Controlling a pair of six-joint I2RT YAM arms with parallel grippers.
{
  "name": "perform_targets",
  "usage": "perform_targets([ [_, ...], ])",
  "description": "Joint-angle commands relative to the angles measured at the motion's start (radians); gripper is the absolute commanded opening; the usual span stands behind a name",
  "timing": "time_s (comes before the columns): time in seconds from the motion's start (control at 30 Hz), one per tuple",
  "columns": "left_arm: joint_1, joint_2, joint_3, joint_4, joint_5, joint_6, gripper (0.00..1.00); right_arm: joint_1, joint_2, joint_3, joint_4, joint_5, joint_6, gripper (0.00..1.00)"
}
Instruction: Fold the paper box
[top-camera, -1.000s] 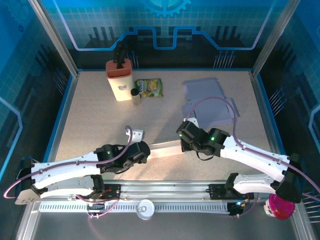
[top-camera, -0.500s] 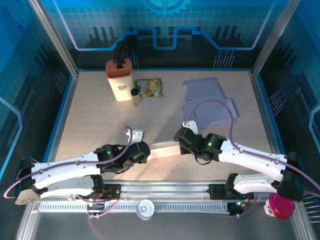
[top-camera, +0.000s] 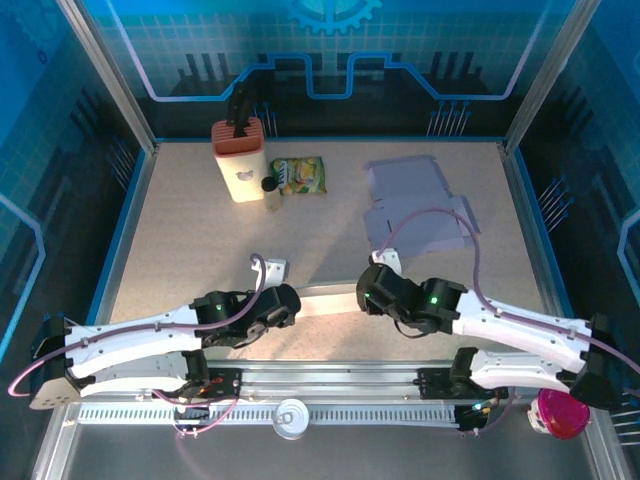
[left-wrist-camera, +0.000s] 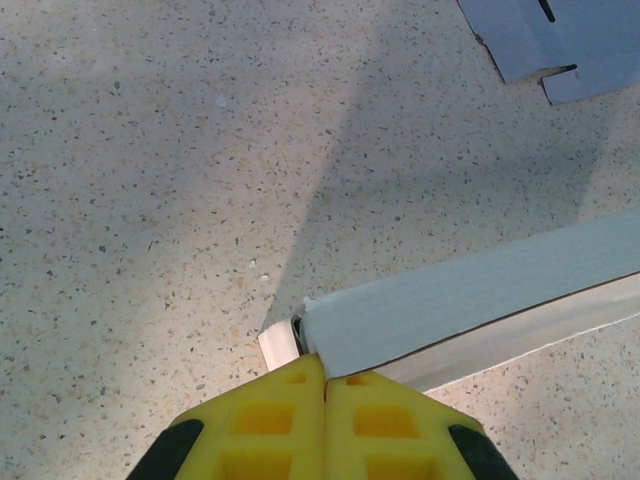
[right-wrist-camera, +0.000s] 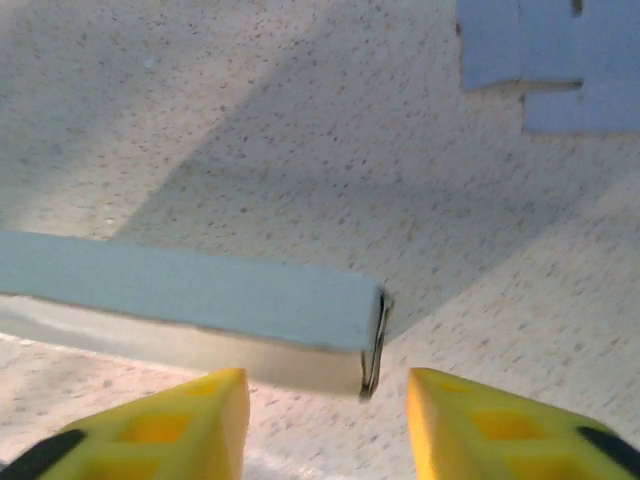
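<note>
The paper box (top-camera: 325, 297) is a long, narrow white piece, raised into a box shape near the front of the bench (top-camera: 200, 240), between the two arms. The left claw (left-wrist-camera: 325, 385) is closed tight on its left end, the yellow fingertips meeting over the card with a small tab sticking out beside them. The right claw (right-wrist-camera: 328, 395) has its fingers well apart and grips nothing. The box's right end, where the layered edge shows, lies just ahead of the gap between them. Judging from this, the box has been creased along its length and raised into a long box shape. Its walls stand apart, and folded flaps can be seen at its ends. Toward the far right of the bench lie grey-blue flat sheets (top-camera: 415, 205) with cut tabs, unfolded and well apart from both claws. Most of the shaping therefore seems done.
</note>
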Motion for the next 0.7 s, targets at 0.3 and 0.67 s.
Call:
perform_targets([
  [0.3, -0.016, 0.011, -0.049, -0.053, -0.004, -0.046, 0.00, -0.134, -0.203, -0.114, 0.131, -0.370, 0.213, 0.81],
  [0.67, -0.022, 0.009, -0.048, -0.056, -0.016, -0.049, 0.00, -0.420, -0.410, -0.468, 0.630, -0.692, 0.886, 0.86],
])
